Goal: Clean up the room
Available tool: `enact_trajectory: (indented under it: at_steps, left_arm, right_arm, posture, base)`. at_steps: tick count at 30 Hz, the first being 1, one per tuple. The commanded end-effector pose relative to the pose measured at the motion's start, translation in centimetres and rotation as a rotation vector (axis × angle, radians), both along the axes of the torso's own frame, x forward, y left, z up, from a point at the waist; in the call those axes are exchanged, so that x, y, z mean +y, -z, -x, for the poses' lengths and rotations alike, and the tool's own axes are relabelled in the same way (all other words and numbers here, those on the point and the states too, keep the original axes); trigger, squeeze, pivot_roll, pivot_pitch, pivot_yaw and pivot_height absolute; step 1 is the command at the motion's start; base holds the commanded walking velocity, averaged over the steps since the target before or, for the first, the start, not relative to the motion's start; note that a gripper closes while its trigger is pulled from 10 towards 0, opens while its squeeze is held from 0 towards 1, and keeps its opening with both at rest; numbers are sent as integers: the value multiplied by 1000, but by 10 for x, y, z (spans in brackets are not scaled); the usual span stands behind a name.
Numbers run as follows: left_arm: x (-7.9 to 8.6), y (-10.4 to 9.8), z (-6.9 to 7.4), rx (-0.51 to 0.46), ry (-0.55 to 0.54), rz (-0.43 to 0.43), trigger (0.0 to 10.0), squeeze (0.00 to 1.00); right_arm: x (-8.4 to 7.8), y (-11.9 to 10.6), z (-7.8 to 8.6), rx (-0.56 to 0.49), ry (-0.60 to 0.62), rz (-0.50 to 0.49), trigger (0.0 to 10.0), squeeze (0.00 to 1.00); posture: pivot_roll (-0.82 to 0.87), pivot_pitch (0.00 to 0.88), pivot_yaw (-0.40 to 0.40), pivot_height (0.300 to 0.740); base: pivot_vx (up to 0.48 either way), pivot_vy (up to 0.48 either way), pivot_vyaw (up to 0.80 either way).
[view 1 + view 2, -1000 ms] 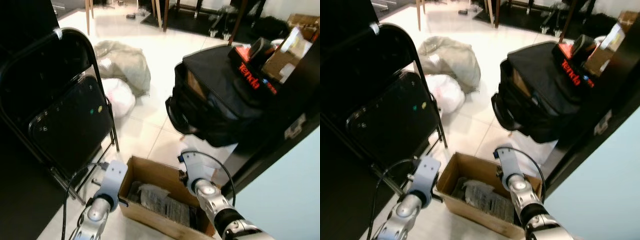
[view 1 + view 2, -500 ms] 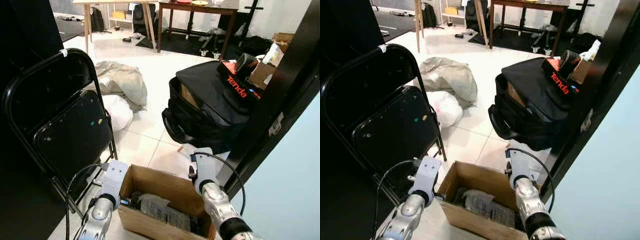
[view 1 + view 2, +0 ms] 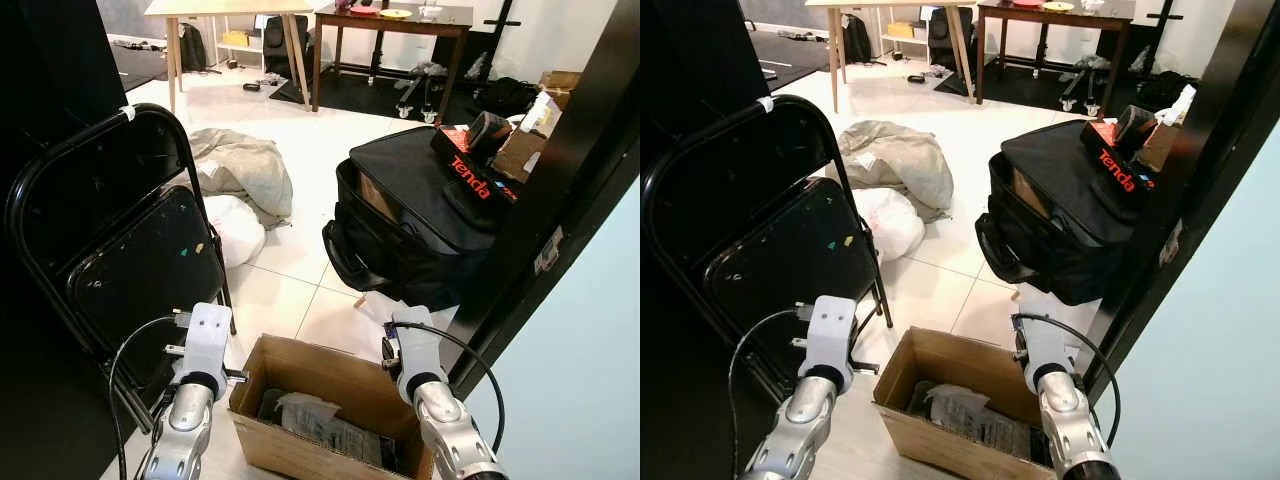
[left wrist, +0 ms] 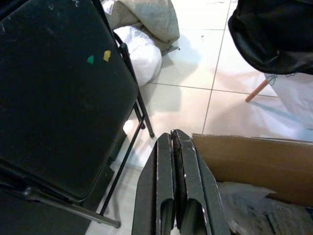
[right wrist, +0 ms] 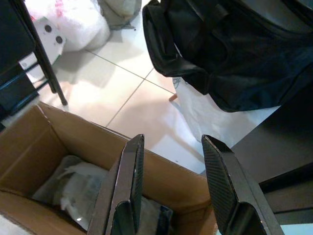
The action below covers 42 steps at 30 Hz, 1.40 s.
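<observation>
An open cardboard box [image 3: 275,440] sits on the tile floor right before me, holding clear plastic-wrapped packets [image 3: 315,418]. My left gripper [image 4: 172,134] is shut with nothing in it, just outside the box's left wall beside the chair leg. My right gripper [image 5: 173,139] is open over the box's far right rim [image 5: 161,161], one finger above the inside and the other toward the outside. I cannot tell whether it touches the cardboard. Both silver wrists flank the box, the left wrist [image 3: 205,345] and the right wrist [image 3: 415,350].
A black folding chair [image 3: 130,250] stands close on the left. A black bag [image 3: 420,220] with a red-lettered box [image 3: 470,175] on top lies ahead right, beside a dark door frame [image 3: 560,200]. A white plastic bag [image 3: 232,225] and a grey sack [image 3: 245,165] lie farther off.
The camera has tipped upward, showing more of the room. My left wrist now stands a little farther left of the box's corner. The right wrist stays at the far right rim.
</observation>
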State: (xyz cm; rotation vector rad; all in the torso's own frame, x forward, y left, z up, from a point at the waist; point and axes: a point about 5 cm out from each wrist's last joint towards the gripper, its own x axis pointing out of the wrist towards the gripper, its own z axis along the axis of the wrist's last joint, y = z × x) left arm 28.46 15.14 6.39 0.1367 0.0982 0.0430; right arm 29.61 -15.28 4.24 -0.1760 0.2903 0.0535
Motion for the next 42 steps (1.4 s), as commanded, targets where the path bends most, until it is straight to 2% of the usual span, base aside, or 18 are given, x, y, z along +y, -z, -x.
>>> enact_trajectory:
  at_steps: [1,6,17,42]
  left_arm:
    - [-1,-3,4,-26,-20,30,10000,0]
    - [-3,-9,6,-65,-31,43,10000,0]
    - [-4,-13,9,-77,-24,48,10000,0]
    - [3,-22,-2,-81,-3,14,10000,0]
  right_arm:
    - [6,0,5,7,-5,-31,10000,0]
    - [7,-4,10,1,-4,-41,10000,0]
    - [7,-9,11,2,18,-68,10000,0]
    - [4,-21,1,-26,19,-76,10000,0]
  posture:
    - [25,62,-14,740]
    - [23,63,-10,740]
    - [27,54,-12,740]
    - [30,28,-9,740]
  base:
    - [0,0,0]
    - [0,0,0]
    - [0,0,-40]
    - [0,0,-783]
